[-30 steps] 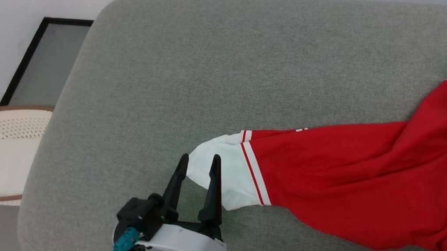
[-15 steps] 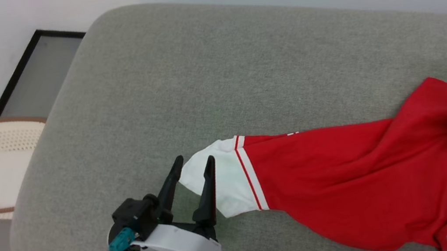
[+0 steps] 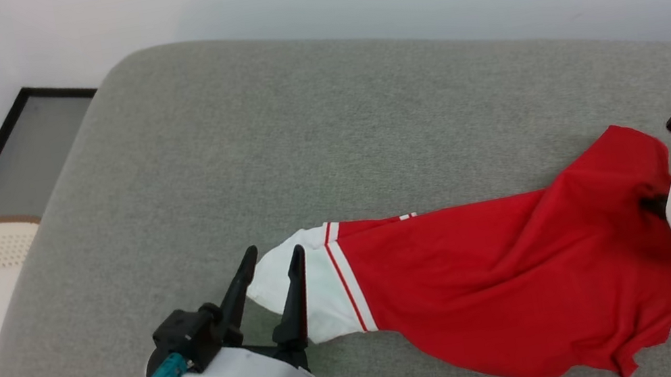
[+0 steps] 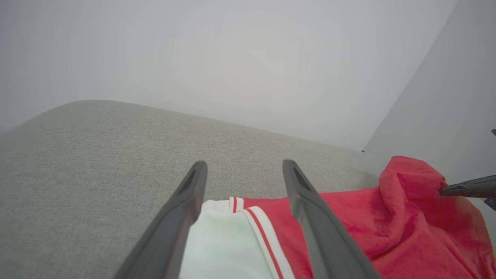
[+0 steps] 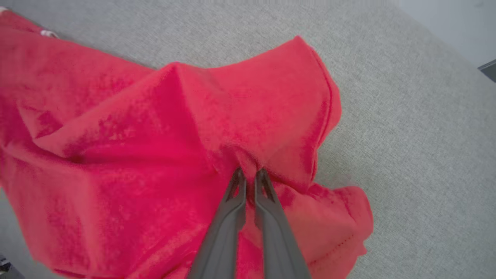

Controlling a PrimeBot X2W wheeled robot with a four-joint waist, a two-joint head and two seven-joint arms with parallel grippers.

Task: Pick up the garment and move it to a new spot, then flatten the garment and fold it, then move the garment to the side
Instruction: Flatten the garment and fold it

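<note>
The right gripper (image 5: 248, 174) pinches a fold of the red garment (image 3: 511, 295) tight. The left gripper (image 3: 274, 255) is wide open, with its empty fingers above the end of the white sleeve (image 3: 318, 297). The garment lies stretched out on the grey cushion (image 3: 302, 140).

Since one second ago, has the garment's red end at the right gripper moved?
Yes. Pinched by the right gripper, the garment peaks nearer the back edge of the grey cushion in the head view, even allowing for camera shift.
</note>
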